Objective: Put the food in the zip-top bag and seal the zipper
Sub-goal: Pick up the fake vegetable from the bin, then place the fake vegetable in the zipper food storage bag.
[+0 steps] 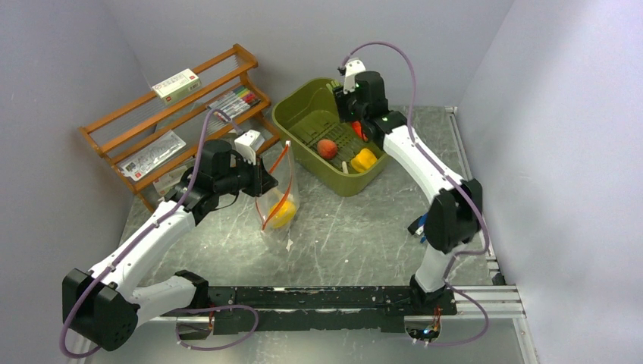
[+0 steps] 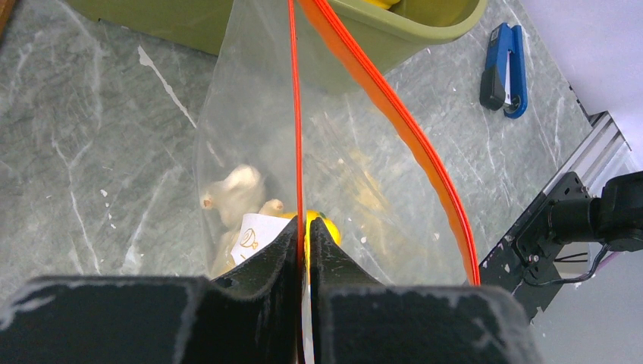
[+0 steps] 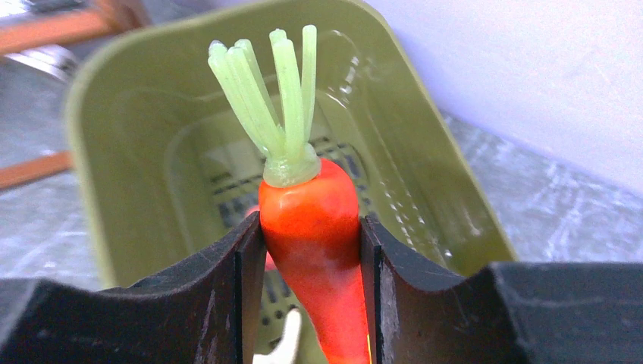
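My left gripper [image 1: 263, 180] is shut on one lip of the clear zip-top bag [image 1: 279, 199] and holds it upright with its mouth open; the red-orange zipper [image 2: 394, 114] curves away from the jaws. A yellow piece [image 1: 282, 214] and a white piece [image 2: 236, 193] lie inside the bag. My right gripper [image 1: 355, 127] hangs over the olive-green basket [image 1: 299, 114], shut on the orange carrot [image 3: 312, 227], green top [image 3: 273, 95] pointing away. A red-orange round piece [image 1: 327, 148], a yellow piece [image 1: 364, 160] and a white piece [image 1: 343, 166] lie in the basket.
A wooden rack [image 1: 152, 121] with coloured markers [image 1: 239, 98] and a box stands at the back left. A blue stapler [image 1: 415, 225] lies on the table by the right arm. Purple walls close in on three sides.
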